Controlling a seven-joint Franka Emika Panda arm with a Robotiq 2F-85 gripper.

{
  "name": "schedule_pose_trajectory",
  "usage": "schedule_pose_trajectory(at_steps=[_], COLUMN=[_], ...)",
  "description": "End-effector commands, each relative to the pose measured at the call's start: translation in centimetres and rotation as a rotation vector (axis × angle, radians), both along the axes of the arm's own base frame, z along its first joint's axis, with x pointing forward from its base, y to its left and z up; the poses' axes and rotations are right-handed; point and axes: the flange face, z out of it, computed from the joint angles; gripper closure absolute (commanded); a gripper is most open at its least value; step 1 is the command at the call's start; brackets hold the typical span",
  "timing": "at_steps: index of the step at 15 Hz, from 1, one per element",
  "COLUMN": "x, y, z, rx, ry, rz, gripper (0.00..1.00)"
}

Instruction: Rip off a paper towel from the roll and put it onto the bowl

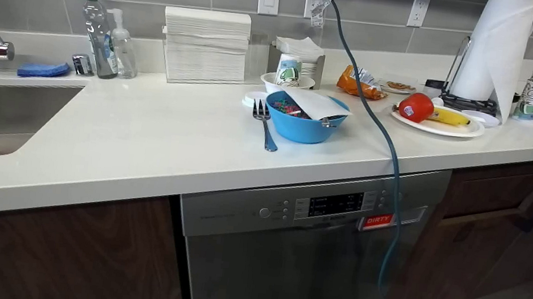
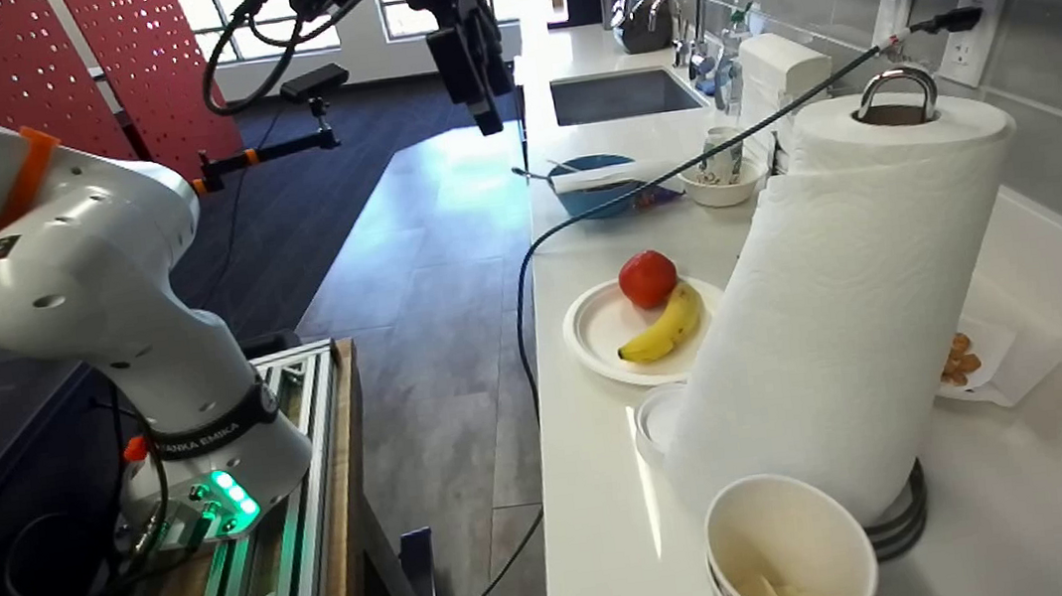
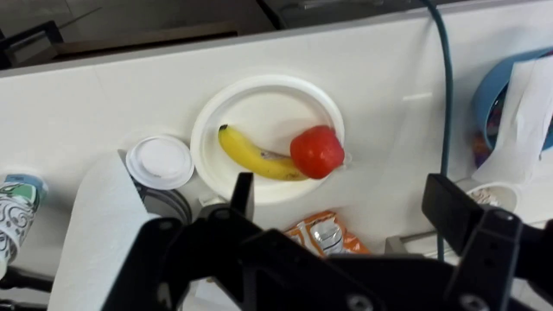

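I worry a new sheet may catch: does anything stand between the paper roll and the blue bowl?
Yes. The cord runs over the counter between the paper roll and the blue bowl. The plate with the banana also lies between them, closer to the roll. One white sheet already lies across the bowl.

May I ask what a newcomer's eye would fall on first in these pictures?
Probably the bright red fruit and yellow banana would stand out, together on the white plate. Next might come the tall paper towel roll, on the right in both exterior views, then the blue bowl near the middle of an exterior view, with a white sheet lying partly over it.
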Motion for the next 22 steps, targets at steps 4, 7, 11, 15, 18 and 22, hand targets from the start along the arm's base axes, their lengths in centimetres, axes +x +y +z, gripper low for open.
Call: schedule_pose_trajectory(at_steps=[4, 7, 11, 15, 18, 22], x=[2.9, 3.1, 3.1, 2.7, 2.4, 2.4], y=[-4.8, -7.5, -10.2, -12.1, -12.6, -12.6], z=[1.1, 1.6, 2.4, 2.6, 2.7, 2.7], rx=[-0.058, -0.092, -0.155, -0.266, -0.284, -0.287], ry=[-0.178, -0.256, -0.353, -0.417, -0.397, -0.399], rz=[-0.312, -0.451, -0.625, -0.784, -0.789, -0.792], gripper=[0.0, 0.0, 0.0, 0.0, 0.0, 0.0])
